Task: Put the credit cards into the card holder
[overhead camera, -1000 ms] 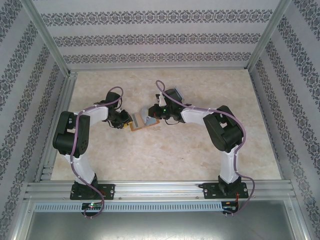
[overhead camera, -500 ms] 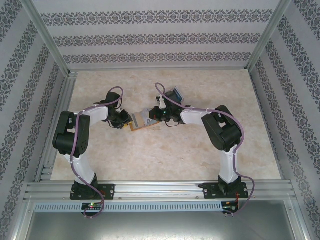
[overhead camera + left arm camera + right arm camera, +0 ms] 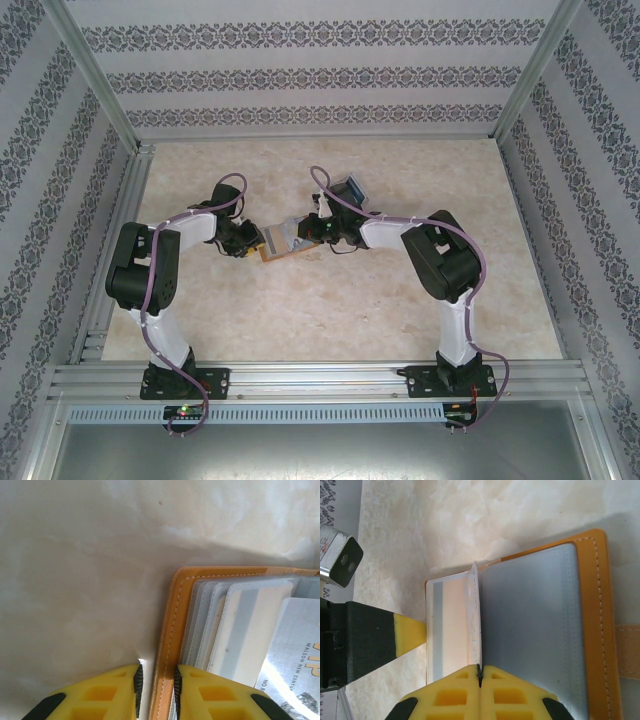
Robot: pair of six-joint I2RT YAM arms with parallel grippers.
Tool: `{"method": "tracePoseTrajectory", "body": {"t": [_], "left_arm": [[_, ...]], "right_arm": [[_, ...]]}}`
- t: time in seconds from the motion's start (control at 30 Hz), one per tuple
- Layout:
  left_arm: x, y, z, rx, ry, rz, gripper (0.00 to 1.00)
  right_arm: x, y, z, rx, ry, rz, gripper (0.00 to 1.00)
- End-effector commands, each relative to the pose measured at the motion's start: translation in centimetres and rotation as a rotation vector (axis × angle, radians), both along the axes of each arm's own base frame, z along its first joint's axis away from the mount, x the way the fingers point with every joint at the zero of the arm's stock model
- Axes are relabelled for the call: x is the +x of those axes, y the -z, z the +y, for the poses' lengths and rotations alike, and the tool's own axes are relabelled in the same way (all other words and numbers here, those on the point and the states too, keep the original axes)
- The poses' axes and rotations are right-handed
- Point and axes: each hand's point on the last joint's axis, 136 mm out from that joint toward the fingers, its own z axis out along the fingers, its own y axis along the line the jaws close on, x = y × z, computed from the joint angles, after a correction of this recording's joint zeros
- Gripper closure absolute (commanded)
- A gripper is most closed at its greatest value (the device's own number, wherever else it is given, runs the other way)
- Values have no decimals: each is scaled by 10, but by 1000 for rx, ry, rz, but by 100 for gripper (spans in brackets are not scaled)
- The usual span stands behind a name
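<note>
Left wrist, left end effector (image 3: 156,681) at edge of card holder (image 3: 174,605), cards (image 3: 295,655) cropped

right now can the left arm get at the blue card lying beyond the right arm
Probably not: the left gripper is part open at the card holder's edge, and the right arm stretches across between it and the blue card.
</note>
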Motion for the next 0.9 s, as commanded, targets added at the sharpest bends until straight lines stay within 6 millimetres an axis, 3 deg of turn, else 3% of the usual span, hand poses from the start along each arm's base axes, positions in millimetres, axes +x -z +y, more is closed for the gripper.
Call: {"method": "tracePoseTrajectory", "body": {"t": [0.0,0.87], "left_arm": [[-8,15,0,36,18,33,73],[-9,14,0,36,13,35,74]], "right_arm": [[-5,6,11,10,-21,22,93],[6,13,8,8,6,7,93]]}}
